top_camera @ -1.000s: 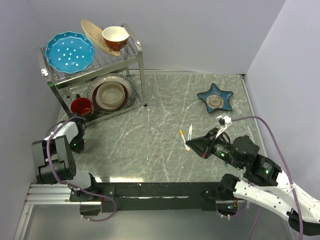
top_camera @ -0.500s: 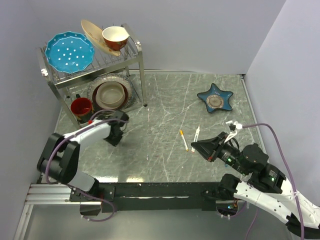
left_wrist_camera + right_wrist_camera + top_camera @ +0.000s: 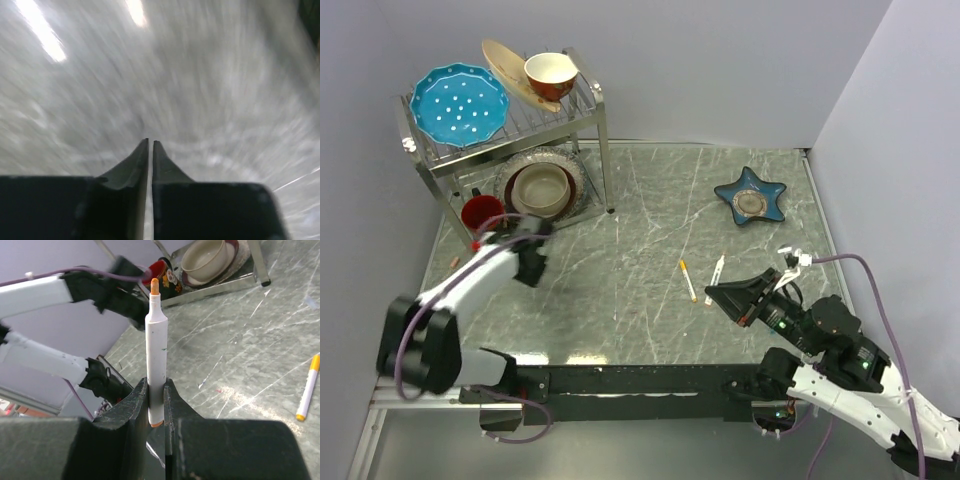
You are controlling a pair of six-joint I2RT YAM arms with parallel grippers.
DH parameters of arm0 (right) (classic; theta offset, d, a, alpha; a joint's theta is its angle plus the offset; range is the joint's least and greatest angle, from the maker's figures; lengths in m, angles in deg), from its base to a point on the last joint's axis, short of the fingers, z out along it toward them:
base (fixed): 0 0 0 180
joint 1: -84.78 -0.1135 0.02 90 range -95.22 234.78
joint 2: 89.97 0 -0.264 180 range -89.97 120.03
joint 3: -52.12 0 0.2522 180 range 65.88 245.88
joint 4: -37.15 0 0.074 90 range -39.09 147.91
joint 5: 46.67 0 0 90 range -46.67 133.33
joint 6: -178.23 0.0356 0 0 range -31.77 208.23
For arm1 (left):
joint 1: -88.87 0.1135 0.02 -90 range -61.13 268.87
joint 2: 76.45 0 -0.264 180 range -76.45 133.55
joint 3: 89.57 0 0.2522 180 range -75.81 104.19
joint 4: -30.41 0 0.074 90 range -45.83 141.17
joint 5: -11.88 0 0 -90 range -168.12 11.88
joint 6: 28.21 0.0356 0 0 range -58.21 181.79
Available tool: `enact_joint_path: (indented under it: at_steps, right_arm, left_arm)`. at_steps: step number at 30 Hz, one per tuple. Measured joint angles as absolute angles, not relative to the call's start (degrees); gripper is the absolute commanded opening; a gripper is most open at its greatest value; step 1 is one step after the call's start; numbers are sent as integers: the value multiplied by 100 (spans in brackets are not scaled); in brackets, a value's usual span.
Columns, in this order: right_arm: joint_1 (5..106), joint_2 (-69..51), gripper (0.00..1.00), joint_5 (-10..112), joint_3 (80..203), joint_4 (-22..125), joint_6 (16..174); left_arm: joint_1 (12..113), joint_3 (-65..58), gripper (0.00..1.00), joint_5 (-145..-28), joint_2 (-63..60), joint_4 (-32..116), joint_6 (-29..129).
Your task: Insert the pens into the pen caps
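The right gripper (image 3: 156,385) is closed narrowly on a white-barrelled pen (image 3: 156,350), pinching it just above its orange butt end. The barrel stands crosswise to the fingers. Its orange tip is bare, with no cap on it, and points away from the grip. Seen from above, this gripper sits at the near right of the table (image 3: 620,220) and aims left. The held pen runs from near to far, with its tip at the far end.

Just to the left of the gripper, a second pen (image 3: 687,281) lies flat on the table. It is white with yellowish-orange ends and does not touch the held pen. Its long axis also runs near to far, on a slight slant.

The left gripper (image 3: 150,142) is shut, its fingers all but touching, with nothing visible between them. Its own camera shows only blurred tabletop. From above it hangs over the left part of the table, in front of the dish rack (image 3: 603,150), well apart from both pens.

The next move probably means bringing the bare orange tip to a cap, yet no cap is clearly visible. A tiny pinkish speck (image 3: 455,258) lies by the table's left edge. It may be a cap, but it is too small to tell. If it is, it lies well to the left of the held pen, and the left gripper is much the nearer of the two.

Count: two pens in view, one held and one lying on the table. No blue pen is visible. There is one possible cap. There is also one dish rack, one red mug (image 3: 482,212) and one star-shaped dish (image 3: 750,197).
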State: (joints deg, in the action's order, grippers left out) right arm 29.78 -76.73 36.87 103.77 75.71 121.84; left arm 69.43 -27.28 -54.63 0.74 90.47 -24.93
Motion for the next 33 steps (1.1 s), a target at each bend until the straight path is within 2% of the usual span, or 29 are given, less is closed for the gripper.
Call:
enact_joint_path:
  at_steps: [1, 4, 9, 15, 21, 23, 24, 26, 27, 30, 33]
  right_arm:
    - [2978, -7728, 0, 3696, 10215, 7440, 12186]
    - [2978, -7754, 0, 3696, 9859, 7263, 12186]
    - [2978, -7547, 0, 3720, 9708, 7031, 12114]
    - [2978, -7086, 0, 3737, 9769, 6797, 11795]
    - [2978, -6937, 0, 3895, 9780, 6764, 11677]
    - [2978, -6856, 0, 3978, 9848, 6810, 11662]
    - [2978, -6766, 0, 4006, 9926, 6867, 11651]
    - [2978, -6554, 0, 4085, 10134, 6952, 11633]
    - [2978, -6476, 0, 4109, 10204, 6961, 11627]
    - [2978, -6316, 0, 4153, 10344, 6978, 11638]
    - [2976, -6307, 0, 4148, 10348, 6998, 11697]
  left_arm:
    - [7358, -2876, 38, -5518, -258, 8986, -2360]
    - [8226, -2926, 56, -5577, -713, 8949, -1815]
    - [9468, -2382, 62, -5336, -722, 8947, -983]
    - [10995, -2181, 59, -5310, -709, 9067, -1149]
    - [11719, -2133, 62, -5632, -269, 9290, -1544]
    - [11843, -2102, 55, -5787, -46, 9226, -1592]
    - [11913, -2070, 45, -5848, 81, 9198, -1612]
    - [12009, -1967, 37, -5909, 321, 9051, -1590]
    - [12038, -1895, 30, -5903, 443, 8933, -1531]
    - [12055, -1654, 25, -5833, 754, 8523, -1238]
    - [12079, -1405, 28, -5704, 968, 8155, -915]
